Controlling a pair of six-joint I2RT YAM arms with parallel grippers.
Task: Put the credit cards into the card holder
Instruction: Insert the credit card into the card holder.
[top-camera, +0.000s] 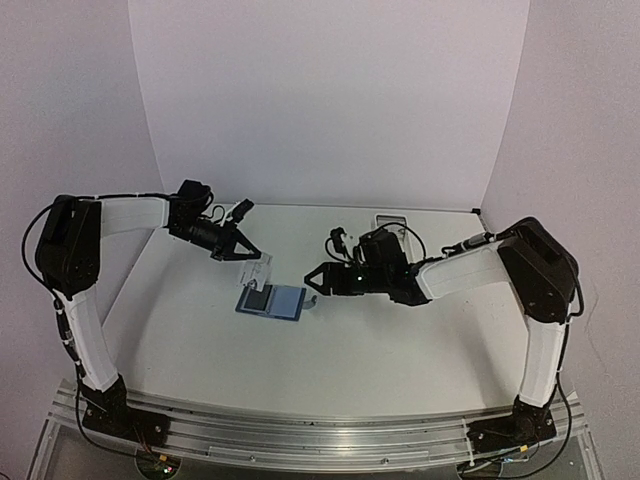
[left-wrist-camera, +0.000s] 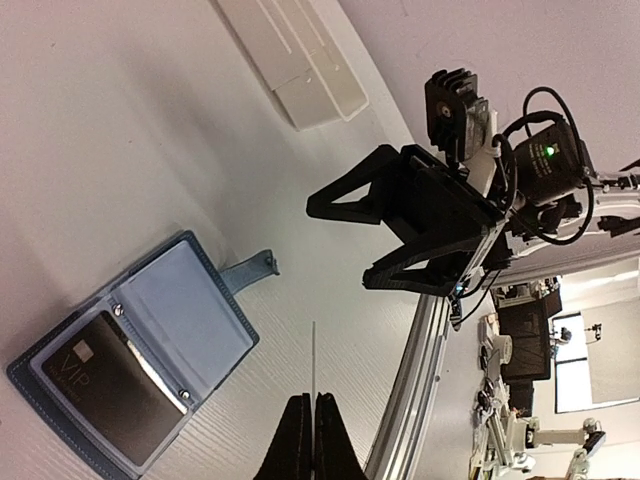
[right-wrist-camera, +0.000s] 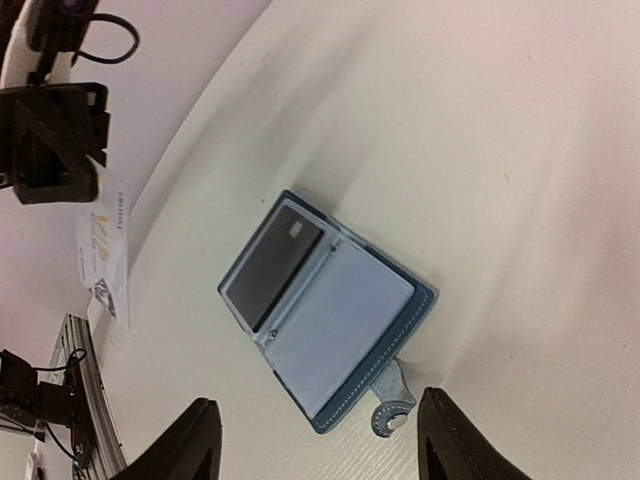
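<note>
The blue card holder (top-camera: 272, 300) lies open on the table between the two arms. A dark credit card (right-wrist-camera: 270, 262) sits in its left pocket; the right pocket (right-wrist-camera: 345, 320) shows only light blue. The snap tab (right-wrist-camera: 390, 415) sticks out toward my right gripper. My left gripper (left-wrist-camera: 312, 398) is shut on another credit card (left-wrist-camera: 313, 360), seen edge-on here. That card hangs just above and behind the holder, its pale printed face (right-wrist-camera: 105, 250) showing. My right gripper (right-wrist-camera: 318, 400) stands open beside the holder's tab edge, with nothing between its fingers (right-wrist-camera: 185, 440).
A long white tray (left-wrist-camera: 295, 60) lies at the back of the table, behind the right arm (top-camera: 450, 270). White walls close in the back and sides. The metal rail (top-camera: 320, 440) runs along the near edge.
</note>
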